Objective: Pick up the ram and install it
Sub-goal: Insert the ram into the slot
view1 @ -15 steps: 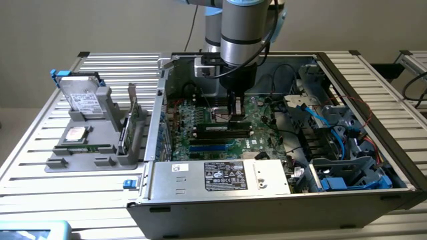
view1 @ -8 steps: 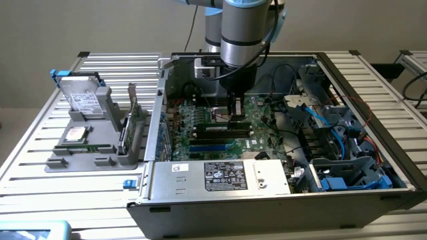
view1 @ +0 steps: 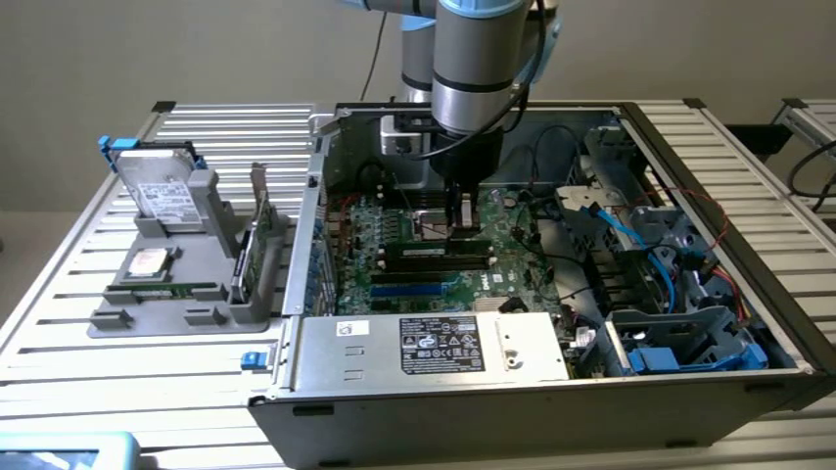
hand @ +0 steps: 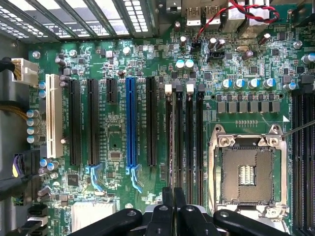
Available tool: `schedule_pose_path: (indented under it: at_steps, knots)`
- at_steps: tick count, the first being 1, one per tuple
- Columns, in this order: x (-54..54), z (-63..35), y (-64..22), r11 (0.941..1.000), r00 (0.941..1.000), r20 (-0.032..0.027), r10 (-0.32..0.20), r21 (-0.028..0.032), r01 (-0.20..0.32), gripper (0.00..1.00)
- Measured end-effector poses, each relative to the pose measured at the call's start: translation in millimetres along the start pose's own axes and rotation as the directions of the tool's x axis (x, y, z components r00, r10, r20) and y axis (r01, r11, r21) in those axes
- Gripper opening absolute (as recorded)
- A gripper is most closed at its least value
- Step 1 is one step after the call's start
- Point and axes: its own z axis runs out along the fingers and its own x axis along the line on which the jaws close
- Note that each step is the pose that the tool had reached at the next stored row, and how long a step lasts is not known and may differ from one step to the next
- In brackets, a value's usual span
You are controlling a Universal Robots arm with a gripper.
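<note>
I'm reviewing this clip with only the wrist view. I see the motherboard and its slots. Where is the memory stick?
Observer: In the exterior view the memory stick lies along the black slots, right under the gripper.
Operator: Fully pressed in?
Observer: Cannot tell; the arm points straight down over it.
Operator: Anything outside the case?
Observer: A hard drive and a green card stand in a grey holder on the exterior view's left.

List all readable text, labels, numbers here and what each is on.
No text reads clearly.
Power supply sticker: print and marks too small to read.
Hard drive label: blurred.
Motherboard silkscreen: too small to read.
</note>
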Motion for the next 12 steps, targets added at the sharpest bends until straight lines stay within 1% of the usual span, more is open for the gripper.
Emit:
schedule_pose_path:
  at_steps: [1, 5, 12]
  knots:
    - [0.0, 0.1, 0.0, 1.0, 1.0, -0.0017, 0.0, 0.0, 0.0, 0.12]
    - [0.0, 0.4, 0.0, 1.0, 0.9999, -0.0142, -0.001, 0.0004, 0.001, 0.12]
    - [-0.2, 1.6, 0.1, 1.0, 0.9999, -0.0149, -0.003, 0.0005, 0.003, 0.12]
